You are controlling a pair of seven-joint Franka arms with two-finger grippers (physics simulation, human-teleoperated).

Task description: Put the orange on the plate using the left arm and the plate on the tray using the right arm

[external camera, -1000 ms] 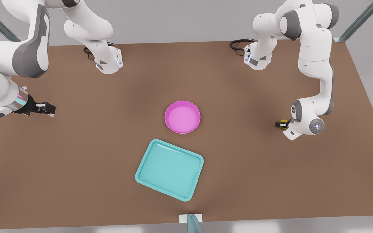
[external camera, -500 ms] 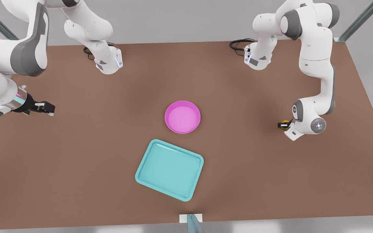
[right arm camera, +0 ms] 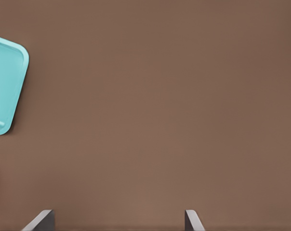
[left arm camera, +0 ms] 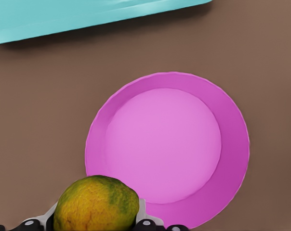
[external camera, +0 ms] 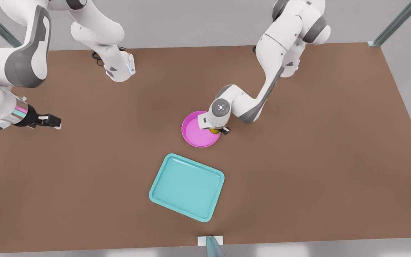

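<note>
The left gripper [external camera: 217, 130] pinches the orange [left arm camera: 97, 204] above the plate's [external camera: 191, 137] rim on the front view's right, not over its centre. Risk: released here, the orange may strike the rim and roll onto the table [external camera: 298, 160]. The right gripper [external camera: 50, 120] waits well apart, fingers spread. The tray [external camera: 187, 187] lies near the plate, bare.

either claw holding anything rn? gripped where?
Left claw holds the orange by its sides, above the plate's rim. Right claw, open and empty, waits at the front view's left.
</note>
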